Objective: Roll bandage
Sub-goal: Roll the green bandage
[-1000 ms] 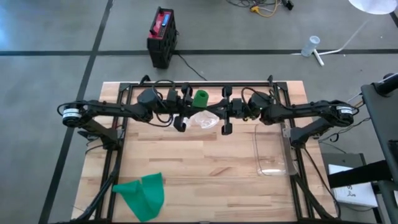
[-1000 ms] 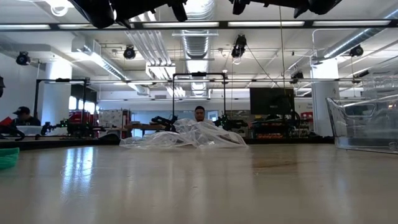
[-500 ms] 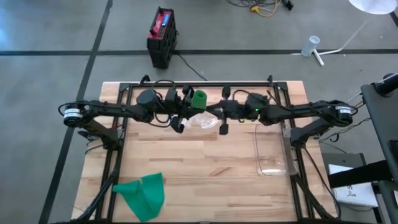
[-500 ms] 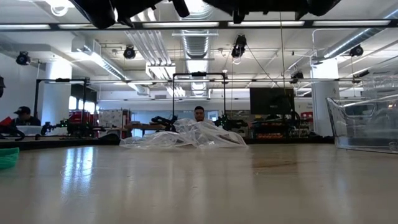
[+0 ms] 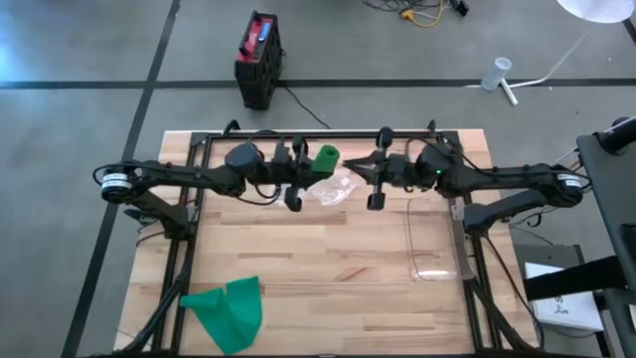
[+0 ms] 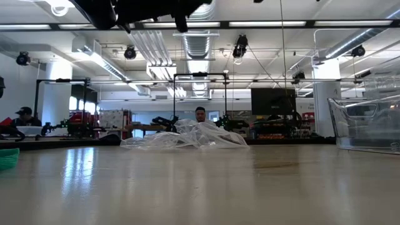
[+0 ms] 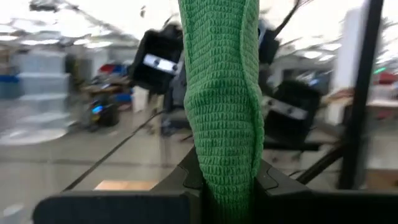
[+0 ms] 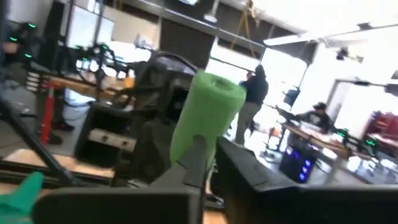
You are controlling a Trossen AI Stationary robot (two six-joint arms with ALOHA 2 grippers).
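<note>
A green bandage roll (image 5: 324,159) is held above the table's far middle by my left gripper (image 5: 316,167), which is shut on it; in the left wrist view the roll (image 7: 225,93) stands upright between the fingers. My right gripper (image 5: 364,163) hangs a short way to the roll's right, clear of it, its fingers (image 8: 212,163) nearly together with nothing between them. The right wrist view shows the roll (image 8: 208,115) ahead of it, tilted. A loose green cloth lies at the table's near left corner. My left gripper pinches the roll's lower part (image 7: 227,177) between its two fingers, one on each side of its knitted wall. The fingers come about level from the table's left. The roll stands upright out of the hold, lifted clear of the table.
A crumpled clear plastic wrapper (image 5: 334,188) lies on the table below the grippers, seen also in the low view as the wrapper (image 6: 187,136). A clear plastic bin (image 5: 434,244) stands at the right. People and benches fill the room behind the table.
My right gripper has drawn back from the green roll toward the table's right edge and has risen a little. The roll stays upright in my left gripper.
</note>
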